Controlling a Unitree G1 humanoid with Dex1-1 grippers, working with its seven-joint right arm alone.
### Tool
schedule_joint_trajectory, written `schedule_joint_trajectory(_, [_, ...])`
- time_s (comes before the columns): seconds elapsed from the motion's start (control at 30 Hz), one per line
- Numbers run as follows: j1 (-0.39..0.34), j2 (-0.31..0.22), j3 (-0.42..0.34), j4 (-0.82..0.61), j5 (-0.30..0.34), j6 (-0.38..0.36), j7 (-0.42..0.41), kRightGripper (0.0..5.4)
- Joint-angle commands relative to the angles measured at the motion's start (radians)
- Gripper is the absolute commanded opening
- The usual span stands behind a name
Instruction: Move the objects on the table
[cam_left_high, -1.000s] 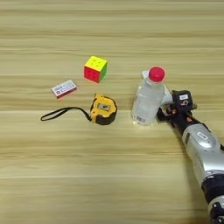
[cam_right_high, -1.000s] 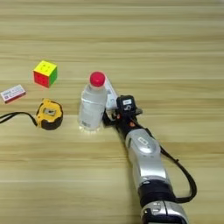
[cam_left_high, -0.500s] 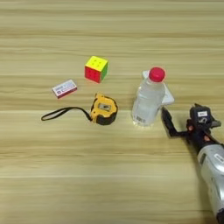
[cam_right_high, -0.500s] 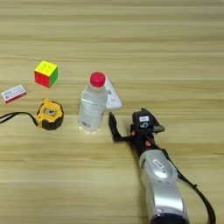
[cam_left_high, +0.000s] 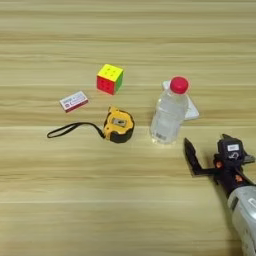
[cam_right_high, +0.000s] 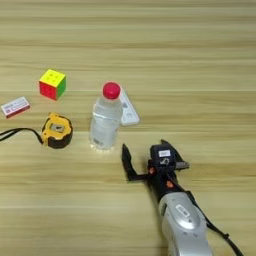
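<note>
A clear water bottle (cam_left_high: 169, 114) with a red cap stands upright near the middle of the table (cam_left_high: 125, 200). Behind it and to its right lies the slim white remote (cam_right_high: 129, 111), partly hidden by the bottle. To the bottle's left is the yellow-black tape measure (cam_left_high: 119, 125), its black strap trailing left. My right gripper (cam_right_high: 144, 156) is open and holds nothing. It hovers just in front of and to the right of the bottle, apart from it, with one black finger (cam_left_high: 190, 156) pointing toward the bottle's base.
A multicoloured puzzle cube (cam_left_high: 110, 78) sits behind the tape measure, and a small red-white box (cam_left_high: 74, 101) lies to the cube's front left. My silver forearm (cam_right_high: 184, 225) enters from the bottom right.
My gripper was right beside the bottle a second ago and has drawn back toward the near right edge. The bottle stays upright in place; the other things have not moved.
</note>
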Motion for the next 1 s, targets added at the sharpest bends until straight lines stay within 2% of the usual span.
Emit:
schedule_joint_trajectory(0.03, [0.010, -0.009, 0.033, -0.052, -0.021, -0.001, 0.011, 5.37])
schedule_joint_trajectory(0.6, [0.052, -0.010, 0.073, -0.217, -0.039, -0.002, 0.025, 5.37])
schedule_joint_trajectory(1.0, [0.040, -0.012, 0.099, -0.303, -0.029, 0.020, 0.065, 5.37])
